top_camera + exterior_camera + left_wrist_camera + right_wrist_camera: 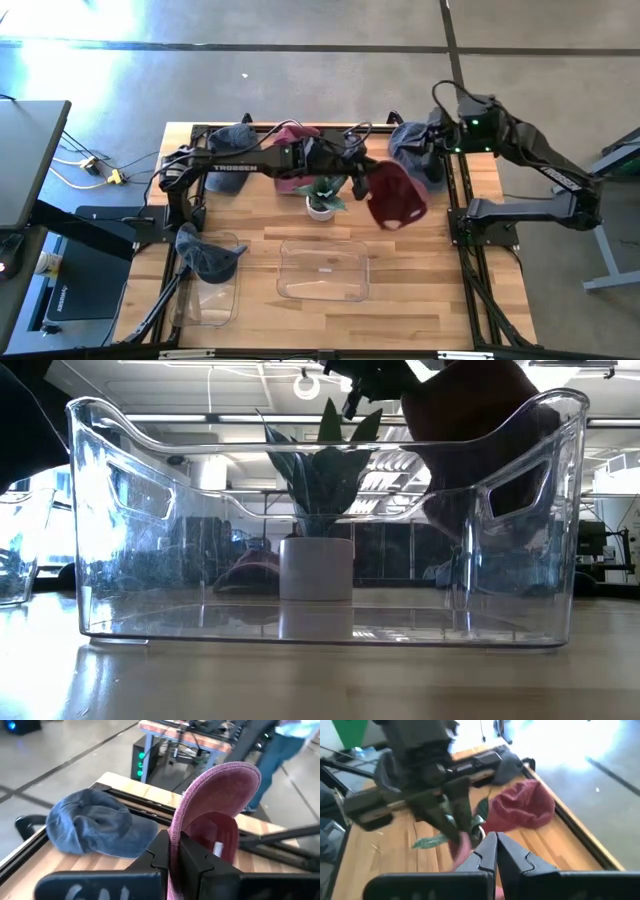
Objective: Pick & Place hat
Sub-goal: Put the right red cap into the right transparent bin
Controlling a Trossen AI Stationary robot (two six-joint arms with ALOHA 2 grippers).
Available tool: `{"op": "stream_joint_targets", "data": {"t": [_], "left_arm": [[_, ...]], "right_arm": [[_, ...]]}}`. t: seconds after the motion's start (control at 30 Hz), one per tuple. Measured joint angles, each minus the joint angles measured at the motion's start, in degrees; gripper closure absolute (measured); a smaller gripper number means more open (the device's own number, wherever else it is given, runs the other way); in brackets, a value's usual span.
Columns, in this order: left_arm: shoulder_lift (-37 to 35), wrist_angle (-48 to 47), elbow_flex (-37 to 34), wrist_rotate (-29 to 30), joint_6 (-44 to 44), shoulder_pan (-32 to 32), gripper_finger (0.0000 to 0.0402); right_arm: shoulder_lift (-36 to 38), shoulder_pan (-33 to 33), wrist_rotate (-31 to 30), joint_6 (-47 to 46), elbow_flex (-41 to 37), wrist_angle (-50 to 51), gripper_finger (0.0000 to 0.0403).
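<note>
A maroon hat [397,197] hangs in the air right of the potted plant [322,198], between my two arms. My left gripper [357,183] reaches across from the table's left and is shut on its brim. My right gripper [495,839], at the far right, is shut and empty. In the low view the hat [470,440] shows dark above the clear bin [320,520]. A blue hat [95,822] lies at the table's far right corner. My left gripper pinches the hat's brim [176,827] between its two fingers, the brim standing on edge in the gap. The fingers come nearly level from the table's left. The hat is lifted clear of the table, its inside with a white label [217,847] turned toward the wrist. My right gripper is shut on nothing, coming from the table's far right and slanting down.
An empty clear bin [322,270] stands near the front middle. A second bin at the front left holds a blue hat [205,255]. More hats, blue [232,135] and maroon [297,133], lie along the far edge. Black frame rails [462,200] edge the table.
</note>
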State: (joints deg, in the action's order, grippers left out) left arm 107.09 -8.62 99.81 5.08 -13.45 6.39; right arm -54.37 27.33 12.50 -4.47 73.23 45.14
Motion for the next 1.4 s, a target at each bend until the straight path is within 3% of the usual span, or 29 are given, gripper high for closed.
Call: {"op": "stream_joint_targets", "data": {"t": [0.17, 0.4, 0.63, 0.77, 0.87, 1.0, 1.13, 1.27, 1.4], "left_arm": [[0.0, -12.5, 11.5, 1.6, -3.5, 0.0, 0.0395], [1.5, -36.2, 30.1, 6.5, -11.4, 3.2, 0.0399], [1.5, -46.1, 33.8, 8.7, -16.2, 5.4, 0.0400], [1.4, -46.5, 33.9, 9.7, -18.2, 5.2, 0.0400], [1.4, -46.5, 33.9, 9.3, -20.8, 4.7, 0.0400], [1.4, -45.1, 33.8, 9.5, -22.7, 3.2, 0.0401], [1.4, -43.7, 33.7, 9.7, -23.3, 0.9, 0.0401], [1.4, -43.4, 33.7, 9.3, -23.3, -1.7, 0.0401], [1.4, -43.3, 33.7, 8.6, -23.2, -4.1, 0.0401]], "right_arm": [[4.2, 0.0, -2.5, 0.4, 0.0, 0.1, 0.0372], [8.9, 0.0, -2.3, -2.6, 0.0, 1.7, 0.0285], [9.0, 0.0, -1.6, 2.3, 0.0, 8.4, 0.0189], [7.6, -1.6, -2.7, 7.9, 0.0, 6.2, 0.0157], [6.0, -4.0, -3.6, 10.9, 0.0, 3.5, 0.0152], [3.3, -8.7, -13.0, 10.6, 0.0, 0.5, 0.0157], [1.8, -12.2, -13.5, 6.6, 0.0, -4.3, 0.0171], [0.2, -15.9, -14.6, 1.6, 0.0, -5.2, 0.0198], [-0.4, -20.3, -17.3, -3.1, 0.0, -6.9, 0.0251]]}}
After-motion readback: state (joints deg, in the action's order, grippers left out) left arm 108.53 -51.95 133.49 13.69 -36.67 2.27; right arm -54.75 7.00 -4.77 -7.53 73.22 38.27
